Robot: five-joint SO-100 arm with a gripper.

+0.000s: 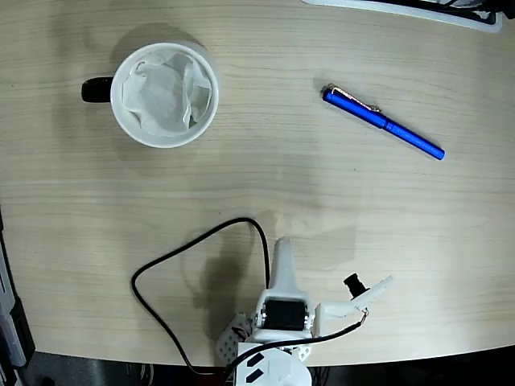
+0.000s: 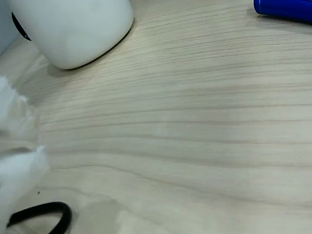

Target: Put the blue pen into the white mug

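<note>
Wood table (image 1: 265, 185), wide bare stretch mid; near edge curves just by the arm base. White mug (image 1: 165, 94) upper left in fixed view, tissue-lined, handle left. Blue pen (image 1: 383, 122) lies flat upper right, well apart from mug. Gripper (image 1: 334, 277) low, parked near base, fingers shut, holding nothing. Pen looks light, stiff, glossy so prob slippery; grab mid-barrel, across it, clear of clip.

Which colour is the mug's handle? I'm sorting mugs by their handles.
Black, on the white mug; its handle shows best in the fixed view.
</note>
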